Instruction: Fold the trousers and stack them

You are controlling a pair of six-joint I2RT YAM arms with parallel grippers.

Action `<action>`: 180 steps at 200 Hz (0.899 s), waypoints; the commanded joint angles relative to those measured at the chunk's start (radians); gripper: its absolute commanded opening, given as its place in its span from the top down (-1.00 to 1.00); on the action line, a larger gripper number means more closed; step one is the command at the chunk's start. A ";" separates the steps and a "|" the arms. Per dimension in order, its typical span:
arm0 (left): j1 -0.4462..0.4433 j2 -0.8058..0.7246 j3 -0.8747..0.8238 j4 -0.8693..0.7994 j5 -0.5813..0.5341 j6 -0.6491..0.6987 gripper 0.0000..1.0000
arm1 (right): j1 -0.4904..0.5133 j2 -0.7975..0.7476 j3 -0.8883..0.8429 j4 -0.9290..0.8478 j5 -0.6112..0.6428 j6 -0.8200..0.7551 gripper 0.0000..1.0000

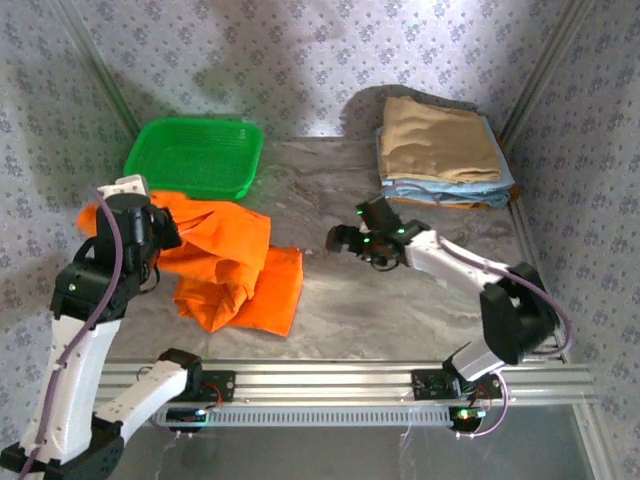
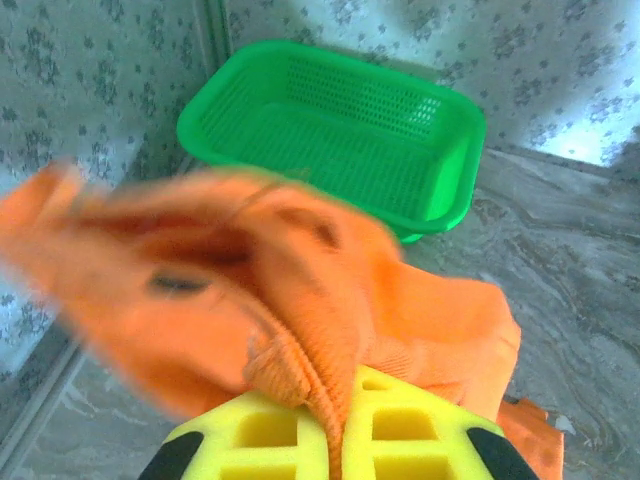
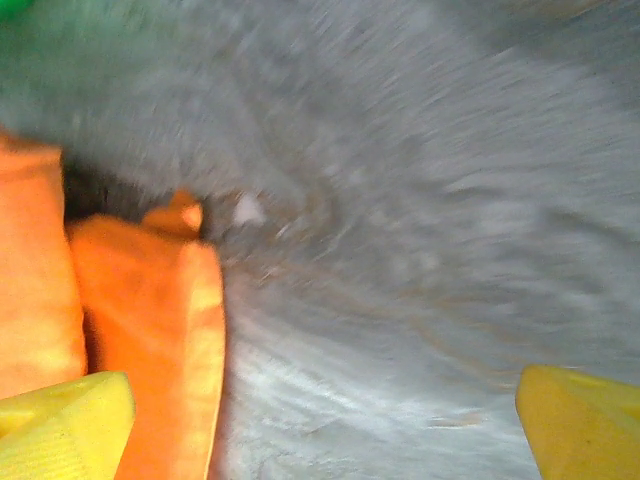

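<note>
Trousers (image 1: 238, 268) lay crumpled on desk (image 1: 400, 300), near side of basket (image 1: 195, 155). Left pincer (image 2: 345, 425) clamped on ribbed edge. Right pincer (image 1: 345, 240) apart, right of basket. Likely best: grab free edge, pull cloth flat before folding.

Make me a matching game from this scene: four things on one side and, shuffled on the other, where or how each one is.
Things:
1. left claw
2. right claw
3. green basket
4. tan garment

Places or states:
A. on top of the light blue pile, far right
B. shut on the orange trousers
C. far left, behind the trousers
D. open, above the table

Pairs: 1-B, 2-D, 3-C, 4-A
</note>
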State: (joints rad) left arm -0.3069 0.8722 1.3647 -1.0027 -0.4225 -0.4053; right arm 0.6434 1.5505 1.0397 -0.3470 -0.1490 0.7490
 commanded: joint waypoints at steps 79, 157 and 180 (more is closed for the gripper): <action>0.144 0.008 -0.006 0.043 0.139 0.012 1.00 | 0.225 0.480 0.390 -0.080 -0.035 -0.049 -0.55; 0.178 0.030 0.034 0.050 0.168 0.045 1.00 | 0.147 0.392 0.353 -0.077 -0.003 -0.095 1.00; 0.180 0.049 0.033 0.074 0.189 0.049 1.00 | 0.049 0.263 0.287 -0.110 0.066 -0.112 1.00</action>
State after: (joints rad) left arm -0.1364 0.9108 1.3579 -0.9928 -0.2577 -0.3824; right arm 0.7986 1.9709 1.3762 -0.3893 -0.1871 0.6643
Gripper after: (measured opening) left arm 0.082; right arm 0.070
